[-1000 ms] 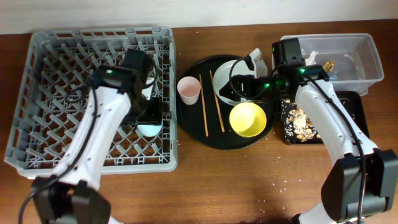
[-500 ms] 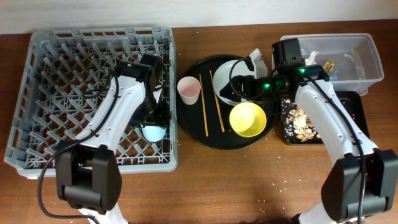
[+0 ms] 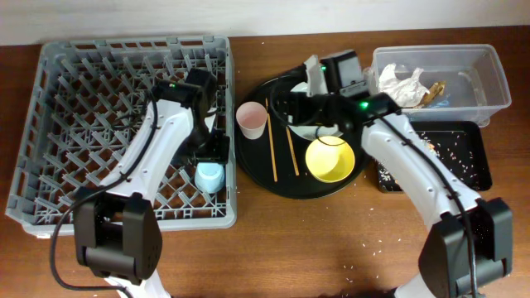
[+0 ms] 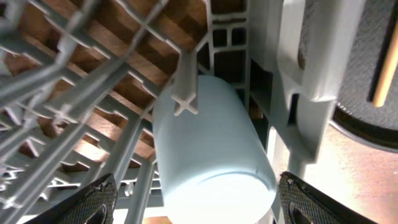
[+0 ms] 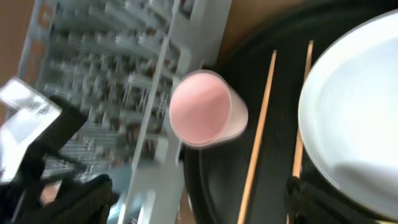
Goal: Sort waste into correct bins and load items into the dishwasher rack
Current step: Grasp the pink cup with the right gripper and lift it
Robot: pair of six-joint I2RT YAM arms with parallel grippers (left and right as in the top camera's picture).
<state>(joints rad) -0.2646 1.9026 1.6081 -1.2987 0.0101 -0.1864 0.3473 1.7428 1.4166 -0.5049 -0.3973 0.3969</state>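
Blue cup (image 4: 211,143): it lies between the fingers (image 4: 93,202) of my left gripper (image 4: 196,190), which are spread wide to either side. I see neither pad pressing it.
Cup's place: in the dishwasher rack (image 3: 83,124), in the column along its right edge, just beside the round black tray (image 3: 265,180).
Left wrist view only: one grey peg crosses in front of the cup, and the brown table (image 3: 331,248) shows through the lattice.
Overhead only: my left arm reaches across the rack, and its gripper sits just behind the cup.
Cup's look: smooth, pale blue, a rounded cylinder lying tilted. I cannot tell which end is open.
Right gripper (image 5: 200,186): its fingers (image 5: 81,202) are parted with nothing between them. The pink cup (image 5: 205,115) is ahead of them, apart.
Pink cup's place: upright at the round tray's left side, beside two chopsticks (image 3: 271,141).
Right wrist view only: the plate (image 5: 354,124) shows its broad white rim. Overhead, my arm hides most of it.
Elsewhere overhead: yellow bowl (image 3: 330,159) on the round tray, napkin (image 3: 402,81) in the clear tub (image 3: 497,91), crumbs (image 3: 451,149) in the black rectangular tray (image 3: 487,165).
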